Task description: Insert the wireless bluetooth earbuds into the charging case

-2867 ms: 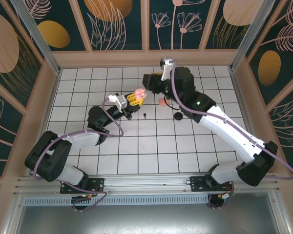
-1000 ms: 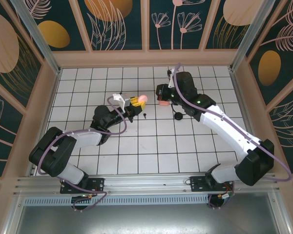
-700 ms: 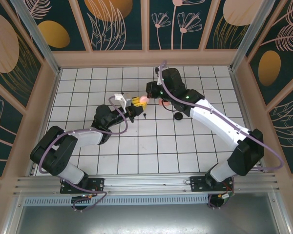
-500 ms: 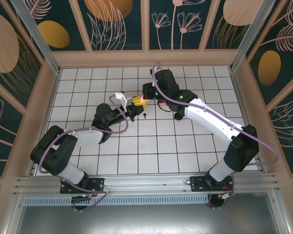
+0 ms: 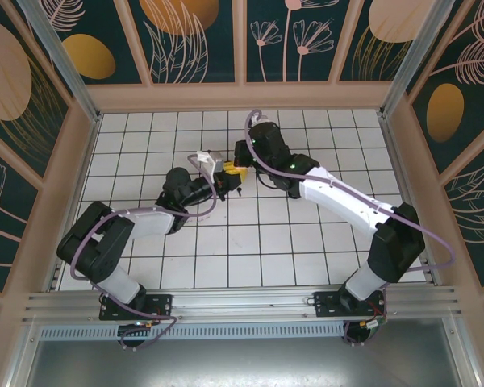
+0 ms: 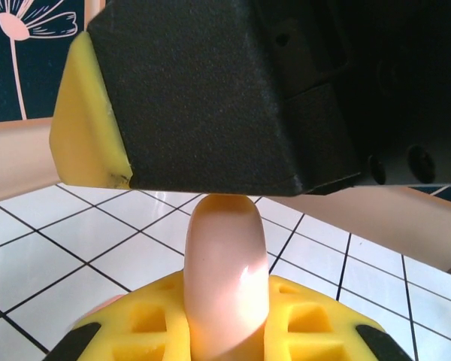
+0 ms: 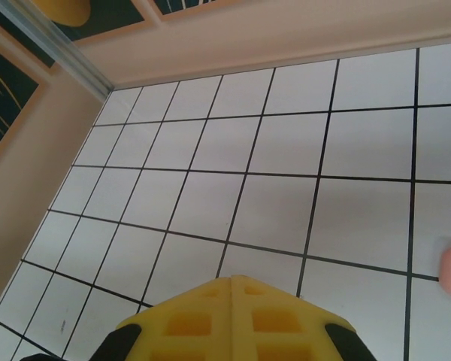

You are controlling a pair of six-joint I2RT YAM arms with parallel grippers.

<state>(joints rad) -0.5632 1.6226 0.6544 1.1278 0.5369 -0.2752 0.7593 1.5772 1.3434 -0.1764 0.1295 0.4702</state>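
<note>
Firmly, left hand (image 6: 225, 340) grips pink case (image 6: 225, 248) under right hand (image 7: 233, 292).

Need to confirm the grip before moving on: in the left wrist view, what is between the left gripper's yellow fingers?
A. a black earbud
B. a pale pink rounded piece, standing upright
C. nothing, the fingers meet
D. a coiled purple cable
B: a pale pink rounded piece rises upright from between the yellow fingers of the left gripper, which is closed on it.
</note>
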